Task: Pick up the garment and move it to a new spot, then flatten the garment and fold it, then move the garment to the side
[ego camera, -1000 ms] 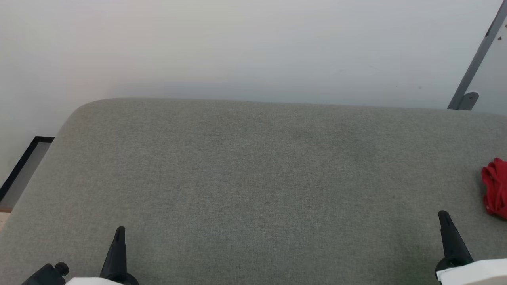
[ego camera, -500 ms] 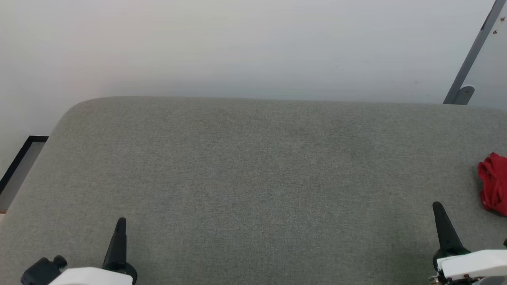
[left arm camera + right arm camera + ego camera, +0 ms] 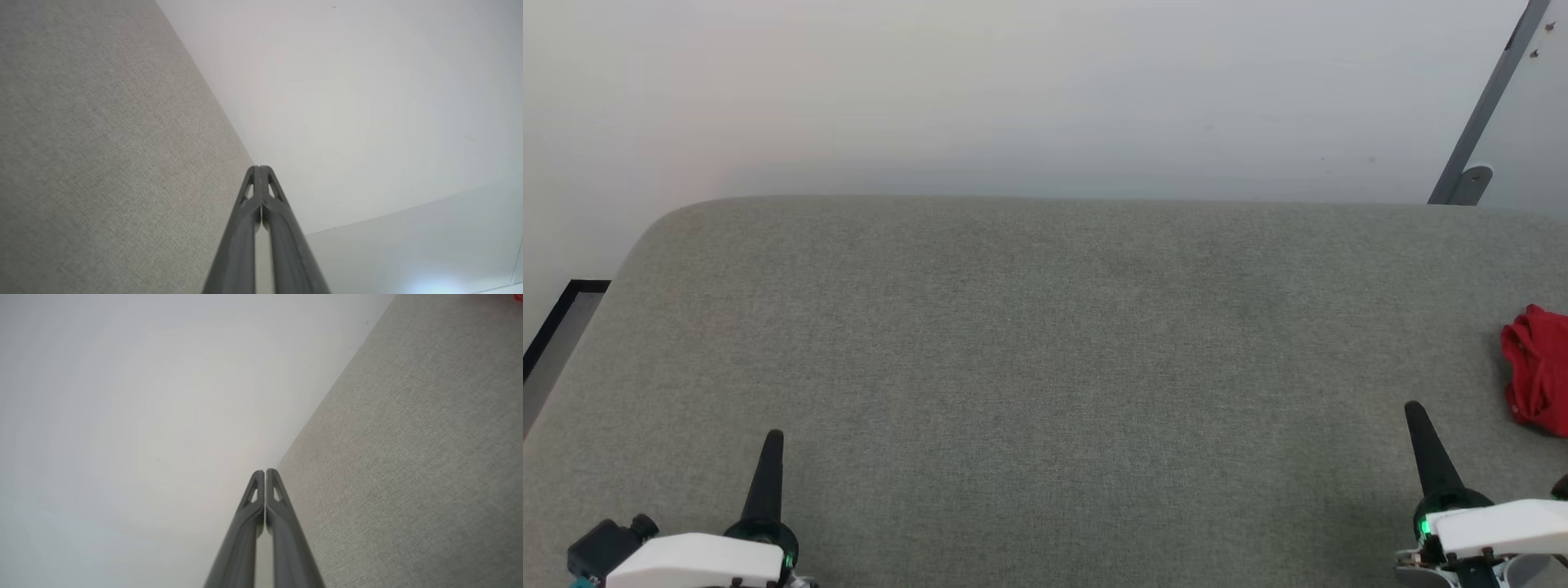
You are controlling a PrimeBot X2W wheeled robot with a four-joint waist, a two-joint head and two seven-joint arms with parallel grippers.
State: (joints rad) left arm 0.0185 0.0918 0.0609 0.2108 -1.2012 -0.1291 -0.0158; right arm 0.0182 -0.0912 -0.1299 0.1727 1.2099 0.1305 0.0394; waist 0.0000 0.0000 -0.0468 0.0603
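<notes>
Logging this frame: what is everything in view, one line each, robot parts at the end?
fabric-covered surface: one, grey, across the middle
garment: one, red, bunched on the surface, head view's right edge, partly cut off
wall: one, white, behind the surface
metal bar: one, grey, slanted, upper right
black-edged strip: one, black, far left
left gripper: one, dark, shut, lower left
right gripper: one, dark, shut, lower right, apart from the garment

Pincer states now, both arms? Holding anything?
Left pincer: closed, holding nothing.
Right pincer: closed, holding nothing; the garment lies apart from it.
</notes>
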